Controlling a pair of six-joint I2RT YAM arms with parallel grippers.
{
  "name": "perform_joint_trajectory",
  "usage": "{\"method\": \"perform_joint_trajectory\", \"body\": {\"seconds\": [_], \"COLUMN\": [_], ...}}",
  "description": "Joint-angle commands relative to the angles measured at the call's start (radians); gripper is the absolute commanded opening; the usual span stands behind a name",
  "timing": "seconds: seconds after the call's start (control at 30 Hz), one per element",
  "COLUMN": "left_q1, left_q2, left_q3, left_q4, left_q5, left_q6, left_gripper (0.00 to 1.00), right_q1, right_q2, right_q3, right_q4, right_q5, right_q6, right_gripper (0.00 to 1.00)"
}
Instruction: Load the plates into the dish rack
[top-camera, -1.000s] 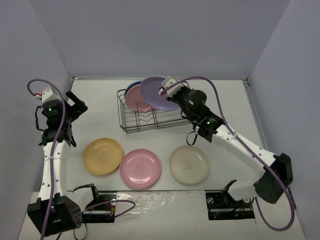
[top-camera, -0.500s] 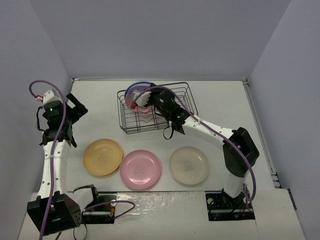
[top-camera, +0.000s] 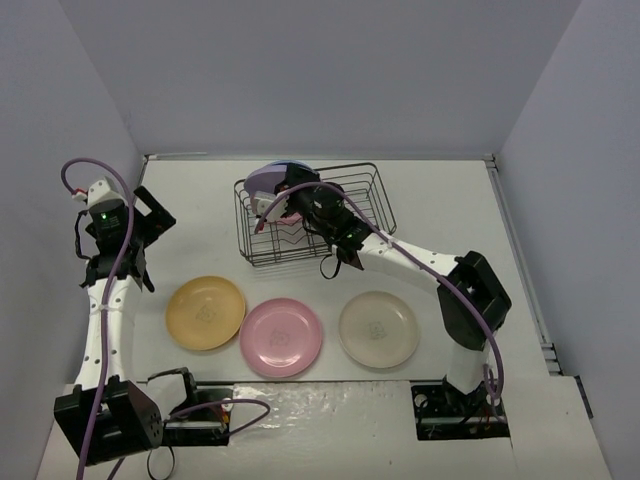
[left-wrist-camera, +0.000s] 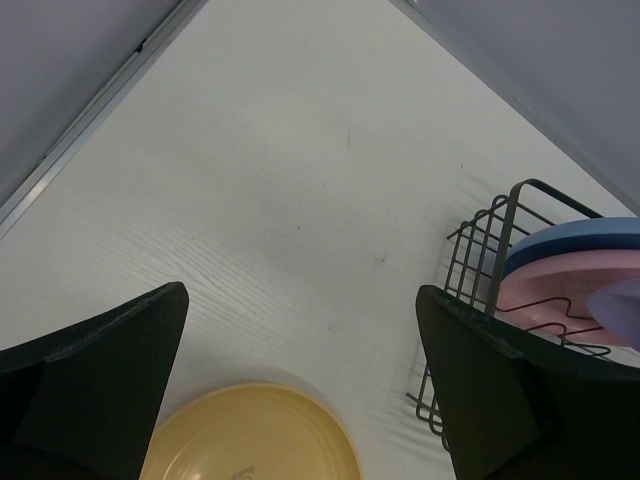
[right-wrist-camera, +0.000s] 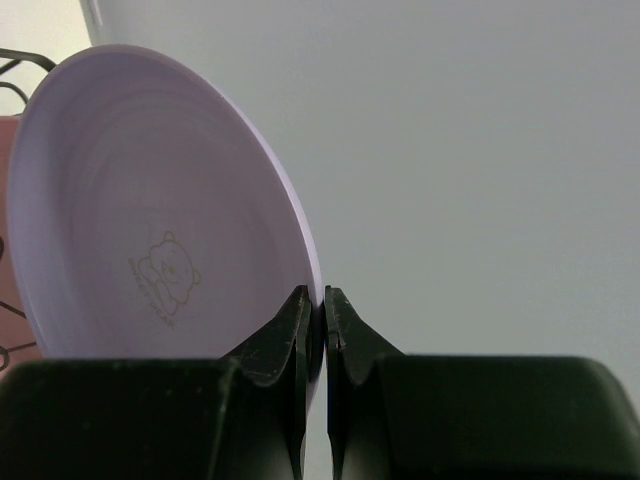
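My right gripper (top-camera: 287, 193) is shut on the rim of the purple plate (top-camera: 264, 178), which it holds on edge over the left end of the black wire dish rack (top-camera: 345, 225). In the right wrist view its jaws (right-wrist-camera: 322, 305) pinch the purple plate (right-wrist-camera: 150, 220). A blue plate (left-wrist-camera: 580, 238) and a pink plate (left-wrist-camera: 565, 295) stand in the rack (left-wrist-camera: 478, 262) just behind it. A yellow-orange plate (top-camera: 205, 312), a second pink plate (top-camera: 281, 337) and a cream plate (top-camera: 378, 329) lie flat on the table. My left gripper (top-camera: 152, 214) is open and empty above the table, left of the rack.
The rack's middle and right slots (top-camera: 355, 200) hold nothing. Grey walls close in the table at the left, back and right. The yellow-orange plate (left-wrist-camera: 250, 435) lies just below my left fingers (left-wrist-camera: 110, 370). The right arm stretches across the rack's front.
My right arm has swung left with the purple plate, from above the rack's middle to its left end beside the pink and blue plates. The left arm has barely moved.
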Motion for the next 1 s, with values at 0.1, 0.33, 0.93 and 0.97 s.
{"method": "perform_joint_trajectory", "body": {"seconds": [0.1, 0.33, 0.93, 0.97], "left_q1": [-0.005, -0.005, -0.004, -0.005], "left_q2": [-0.028, -0.043, -0.054, -0.055], "left_q3": [0.039, 0.039, 0.039, 0.04], "left_q4": [0.021, 0.016, 0.011, 0.01], "left_q5": [-0.026, -0.03, -0.027, -0.027], "left_q6": [0.022, 0.031, 0.03, 0.03], "left_gripper": [0.97, 0.97, 0.97, 0.97], "right_q1": [-0.002, 0.0, -0.031, -0.032], "right_q2": [0.003, 0.046, 0.127, 0.129], "right_q3": [0.072, 0.064, 0.068, 0.072], "right_q4": [0.076, 0.106, 0.151, 0.151], "right_q5": [-0.08, -0.056, -0.096, -0.099], "right_q6": [-0.054, -0.103, -0.065, -0.056], "right_gripper": [0.0, 0.0, 0.0, 0.0]}}
